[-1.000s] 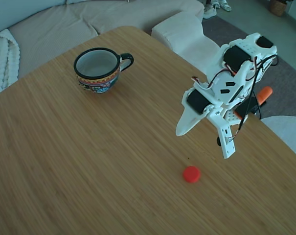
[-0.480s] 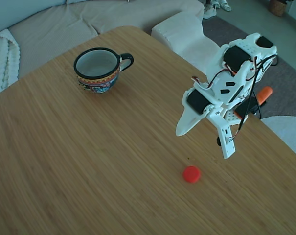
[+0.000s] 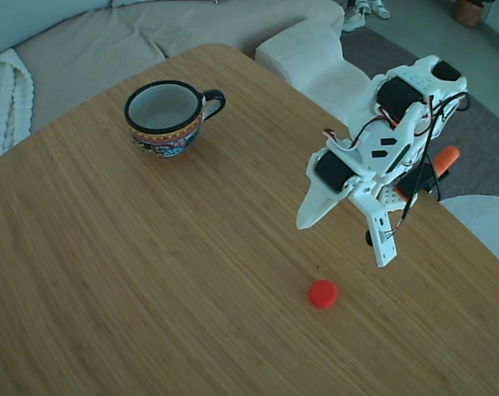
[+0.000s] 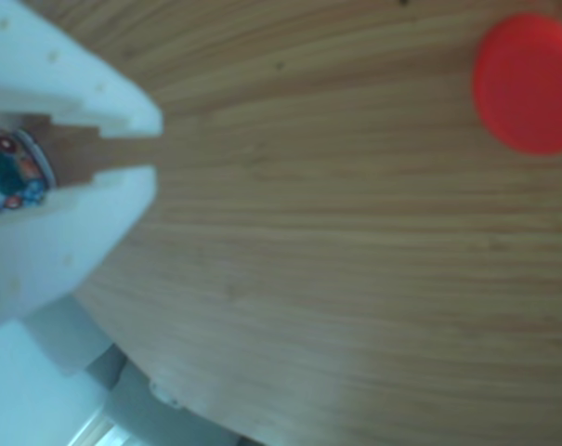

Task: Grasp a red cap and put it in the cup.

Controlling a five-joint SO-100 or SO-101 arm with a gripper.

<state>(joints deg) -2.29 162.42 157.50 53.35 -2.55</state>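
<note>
Hovering above table (image 3: 109,272), gripper (image 3: 344,239) empty, fingers shut | red cap (image 3: 322,294) on wood just below it | cup (image 3: 164,117) upright, well apart at far side

Taking the cap (image 3: 322,294) as landmark: bare worktop (image 3: 150,272) lies on every side of it, with nothing touching or crowding it. The tool (image 3: 344,239) hangs just above and to the cap's upper right in the fixed view, its fingers shut, and clear wood lies between. The cup (image 3: 167,115) stands well apart from the cap toward the far left, mouth open upward, and the wood from cap to cup is unobstructed.
</note>
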